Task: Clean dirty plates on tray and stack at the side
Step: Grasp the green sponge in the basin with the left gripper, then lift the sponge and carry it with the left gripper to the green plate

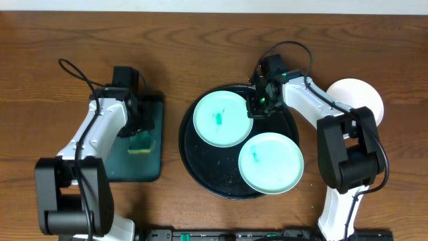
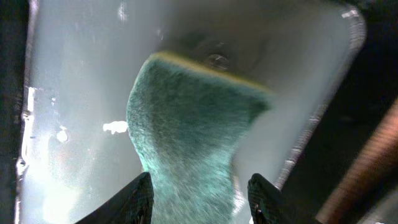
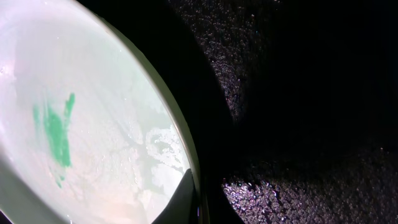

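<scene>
- Right gripper (image 1: 257,107) pinched on rim of rear mint plate (image 1: 217,119), which sits smeared on black tray (image 1: 200,171).
- Left gripper (image 2: 199,200) straddles sponge (image 2: 186,137); I can't tell if it's clamped.

A round black tray (image 1: 200,171) with a raised rim sits at the centre of the frame. Two pale mint plates lie in it, each with a teal smear at its middle. The upper-left plate (image 1: 223,118) sits just beside the lower-right plate (image 1: 271,163), which overhangs the rim. A white plate (image 1: 358,94) lies outside the tray at upper right, partly covered.
</scene>
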{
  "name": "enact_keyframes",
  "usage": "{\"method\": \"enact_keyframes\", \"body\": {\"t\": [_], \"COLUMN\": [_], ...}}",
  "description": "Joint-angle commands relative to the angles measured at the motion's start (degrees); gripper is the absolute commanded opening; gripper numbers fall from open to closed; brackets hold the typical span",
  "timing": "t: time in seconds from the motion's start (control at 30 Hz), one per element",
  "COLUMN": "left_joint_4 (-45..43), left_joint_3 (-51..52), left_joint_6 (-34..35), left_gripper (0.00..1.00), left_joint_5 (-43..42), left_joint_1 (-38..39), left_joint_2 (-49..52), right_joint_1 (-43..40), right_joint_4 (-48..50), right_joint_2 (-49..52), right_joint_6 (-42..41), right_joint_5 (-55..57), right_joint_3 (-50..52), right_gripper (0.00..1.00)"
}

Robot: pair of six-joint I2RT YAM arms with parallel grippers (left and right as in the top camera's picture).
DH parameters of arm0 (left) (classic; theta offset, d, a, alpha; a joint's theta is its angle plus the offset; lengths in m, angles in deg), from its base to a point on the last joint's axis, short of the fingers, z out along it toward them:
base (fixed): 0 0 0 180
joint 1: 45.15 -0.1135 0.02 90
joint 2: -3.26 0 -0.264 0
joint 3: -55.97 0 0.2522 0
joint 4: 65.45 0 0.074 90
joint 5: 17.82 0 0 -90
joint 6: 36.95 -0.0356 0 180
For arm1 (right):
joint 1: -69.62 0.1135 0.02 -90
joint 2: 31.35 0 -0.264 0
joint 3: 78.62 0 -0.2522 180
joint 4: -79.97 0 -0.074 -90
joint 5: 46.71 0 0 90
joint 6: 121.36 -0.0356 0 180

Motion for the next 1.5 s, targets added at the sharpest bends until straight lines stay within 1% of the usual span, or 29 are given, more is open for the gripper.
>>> {"method": "enact_keyframes", "body": {"t": [0.0, 0.03, 0.1, 0.17, 0.3, 0.4, 0.43, 0.63, 0.7, 0.77, 0.83, 0.87, 0.9, 1.07, 1.3, 1.47], "left_joint_4": [-0.85, -1.09, -1.66, -1.99, -2.01, -2.4, -2.56, -3.26, -3.3, -3.28, -3.02, -2.8, -2.69, -1.25, -0.72, -1.29], "left_joint_3": [1.18, 1.18, 1.18, 1.16, 1.18, 1.18, 1.18, 1.22, 1.22, 1.22, 1.2, 1.2, 1.2, 0.98, 0.98, 0.98], "left_joint_6": [-0.76, -0.79, -1.22, -1.2, -1.22, -1.22, -1.22, -1.22, -1.2, -1.22, -1.2, -1.2, -1.2, -1.2, -1.51, -5.09], "left_gripper": [0.5, 0.47, 0.37, 0.33, 0.34, 0.41, 0.41, 0.41, 0.4, 0.29, 0.1, 0.08, 0.07, 0.07, 0.07, 0.07], "left_joint_5": [0.22, 0.2, 0.17, -0.15, -2.51, -2.54, -2.54, -2.56, -2.6, -2.89, -3.04, -3.28, -3.72, -4.92, -3.52, -2.78], "left_joint_1": [-1.29, -1.49, -1.64, -1.62, -1.62, -1.64, -1.64, -1.64, -1.64, -1.62, -1.62, -1.62, -1.62, -1.51, -1.51, -1.51], "left_joint_2": [1.55, 1.77, 1.79, 1.77, 1.79, 2.38, 2.6, 5.64, 6.12, 6.03, 5.53, 5.01, 4.33, -3.52, -22.58, -33.31], "right_joint_1": [0.09, 0.09, 0.09, 0.09, 0.09, 0.09, 0.09, 0.09, 0.09, 0.09, 0.09, 0.09, 0.09, 0.09, 0.09, 0.09], "right_joint_4": [-0.85, -0.83, -0.83, -0.85, -1.07, -1.16, -1.29, -1.9, -1.9, -1.9, -1.95, -1.97, -1.99, -2.08, -2.08, -2.01], "right_joint_2": [0.44, 0.44, 0.44, 0.44, 0.44, 0.44, 0.44, 0.44, 0.44, 0.44, 0.44, 0.44, 0.44, 0.44, 0.44, 0.44], "right_joint_6": [-0.61, -0.61, -0.61, -0.61, -0.61, -0.61, -0.61, -0.61, -0.61, -0.61, -0.61, -0.61, -0.61, -0.61, -0.61, -0.55], "right_joint_5": [1.64, 1.64, 1.64, 1.64, 1.64, 1.64, 1.64, 1.64, 1.64, 1.64, 1.64, 1.64, 1.64, 1.66, 1.64, 1.66], "right_joint_3": [0.11, 0.11, 0.11, 0.11, 0.11, 0.11, 0.11, 0.11, 0.11, 0.11, 0.11, 0.11, 0.11, 0.11, 0.11, 0.11], "right_gripper": [0.01, 0.01, 0.01, 0.01, 0.01, 0.01, 0.01, 0.01, 0.01, 0.01, 0.01, 0.01, 0.01, 0.01, 0.01, 0.01]}}
